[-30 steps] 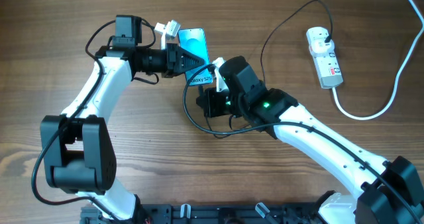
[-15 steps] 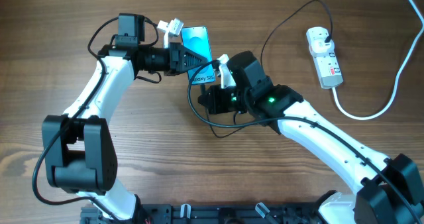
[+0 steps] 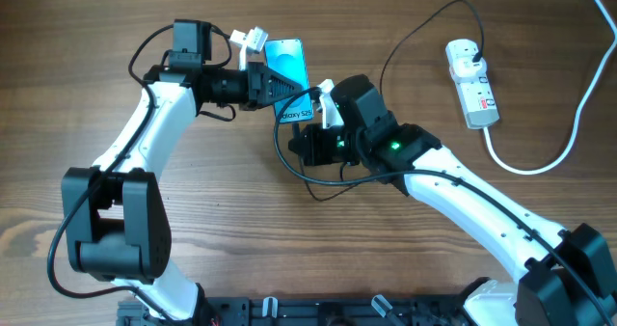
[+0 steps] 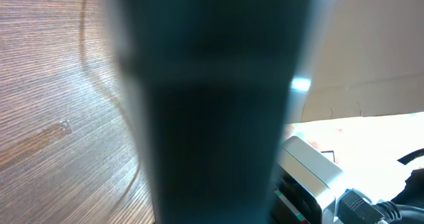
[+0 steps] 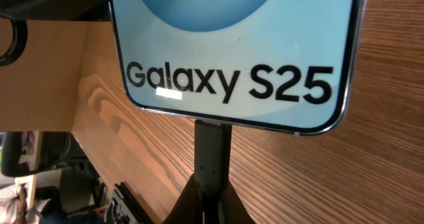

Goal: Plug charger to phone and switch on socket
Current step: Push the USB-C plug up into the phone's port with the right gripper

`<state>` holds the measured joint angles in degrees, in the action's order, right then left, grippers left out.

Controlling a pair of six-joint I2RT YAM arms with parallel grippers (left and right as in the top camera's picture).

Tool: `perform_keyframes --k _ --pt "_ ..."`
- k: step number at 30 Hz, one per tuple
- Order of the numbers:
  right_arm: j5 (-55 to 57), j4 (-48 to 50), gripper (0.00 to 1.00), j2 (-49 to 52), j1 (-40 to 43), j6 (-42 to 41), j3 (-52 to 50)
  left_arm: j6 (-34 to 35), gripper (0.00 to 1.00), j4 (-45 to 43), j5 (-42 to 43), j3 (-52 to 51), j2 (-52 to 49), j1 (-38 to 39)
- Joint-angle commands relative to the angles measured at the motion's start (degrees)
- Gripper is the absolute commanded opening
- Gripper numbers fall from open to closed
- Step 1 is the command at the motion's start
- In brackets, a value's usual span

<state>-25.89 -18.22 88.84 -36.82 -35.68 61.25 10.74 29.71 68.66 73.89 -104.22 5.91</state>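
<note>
Right up close in the right wrist view, the right gripper (image 5: 211, 192) is pinching the plug tip of the charger (image 5: 212, 148). Its fingers are showing only as a dark wedge, cut off at the bottom. The tip is touching the lower edge of the phone (image 5: 232, 52); whether it is seated, I cannot tell. The left gripper (image 3: 270, 83) is clamping the phone between the two arms, and its own view is giving a dark blur with the table beside it. Farther off, one socket (image 3: 472, 96) is lying on the table (image 3: 193, 220), carrying one white adapter (image 3: 464, 52), with one thick white cord (image 3: 540, 164) running out of frame.
</note>
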Motion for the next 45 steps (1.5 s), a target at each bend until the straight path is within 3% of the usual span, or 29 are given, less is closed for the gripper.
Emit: perform_keyframes --k 1,7,8,9,10,11,12,22,25,26,29,32,39,40,43,45 --pt "6.8 4.3 0.05 0.1 1.9 1.0 1.7 -1.6 0.04 1.4 3.3 -0.6 0.2 1.9" --pt "8.5 5.2 0.04 0.2 2.0 1.0 1.7 -1.6 0.04 1.4 3.3 -0.6 0.2 1.9" --pt "8.5 5.8 0.11 0.2 2.0 1.0 1.7 -1.6 0.04 1.4 3.3 -0.6 0.2 1.9" --pt "8.3 6.2 0.34 0.2 2.0 1.1 1.7 -1.6 0.04 1.4 3.3 -0.6 0.2 1.9" --pt "8.3 6.2 0.70 0.2 2.0 1.1 1.7 -1.6 0.04 1.4 3.3 -0.6 0.2 1.9" --pt "8.3 6.1 0.92 0.2 2.0 1.2 1.7 -1.6 0.04 1.4 3.2 -0.6 0.2 1.9" --pt "8.3 5.4 1.00 0.2 2.0 1.2 1.7 -1.6 0.04 1.4 3.3 -0.6 0.2 1.9" --pt "-0.7 -9.3 1.00 0.2 2.0 6.3 1.7 -1.6 0.04 1.3 3.2 -0.6 0.2 1.9" --pt "-5.3 -9.7 0.95 0.2 2.0 6.4 1.7 -1.6 0.04 1.2 3.2 -0.6 0.2 1.9" --pt "-6.4 -9.5 0.89 0.2 1.9 6.3 1.7 -1.6 0.04 1.2 3.2 -0.6 0.2 1.9" --pt "-6.6 -9.2 0.68 0.2 1.8 6.3 1.7 -1.6 0.04 1.2 3.2 -0.6 0.2 1.9" --pt "-6.5 -8.8 0.40 0.2 1.1 6.3 1.7 -1.6 0.04 1.2 3.2 -0.6 0.2 1.9" --pt "-2.0 -6.6 0.38 0.2 -0.9 5.6 1.7 -1.6 0.04 1.2 3.2 -0.6 0.2 1.9" --pt "-2.0 -6.5 0.33 0.2 -0.9 5.6 1.7 -1.6 0.04 1.2 3.2 -0.6 0.2 1.9" --pt "-1.9 -6.2 0.04 0.2 -0.9 5.6 1.7 -1.6 0.04 1.2 3.2 -0.6 0.2 1.9" --pt "-1.2 -6.3 0.04 0.2 -0.9 5.5 1.7 -1.6 0.04 1.2 3.2 -0.6 0.2 1.9"
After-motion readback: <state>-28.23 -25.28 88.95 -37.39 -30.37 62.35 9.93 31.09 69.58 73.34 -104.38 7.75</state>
